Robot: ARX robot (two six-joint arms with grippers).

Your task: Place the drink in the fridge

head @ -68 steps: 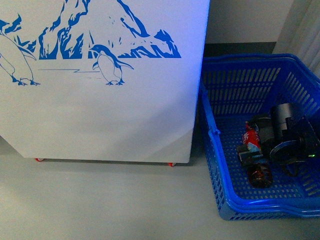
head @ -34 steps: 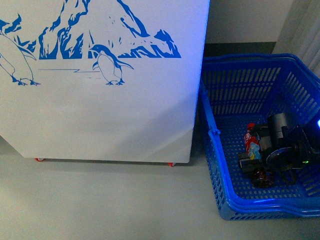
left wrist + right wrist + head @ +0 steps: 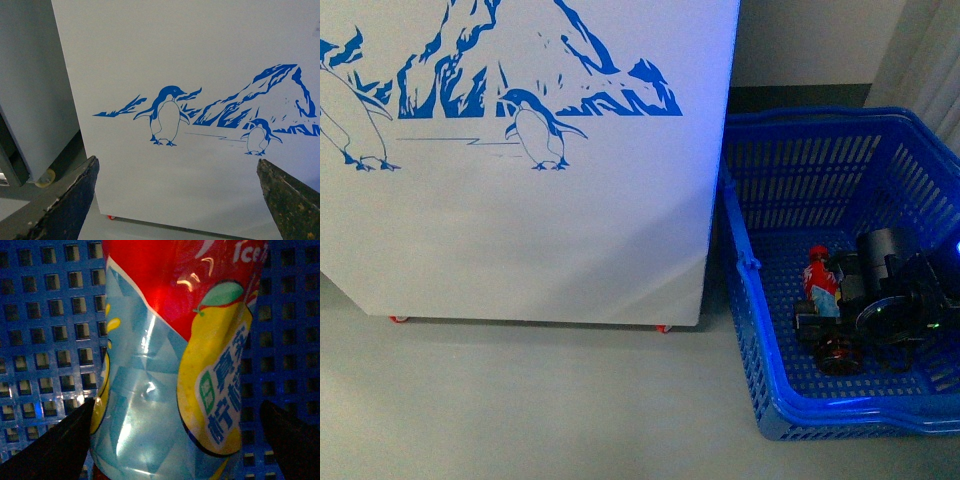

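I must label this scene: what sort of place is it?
Probably a small shop, or a mock-up of one: a white chest fridge with penguin artwork, and beside it a blue shopping basket on the floor holding a bottled drink.

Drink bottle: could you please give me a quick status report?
Left gripper: jaws wide, empty, facing fridge. Right gripper: jaws either side of drink, grip unconfirmed. Drink upright in blue basket beside fridge; basket wall to clear.
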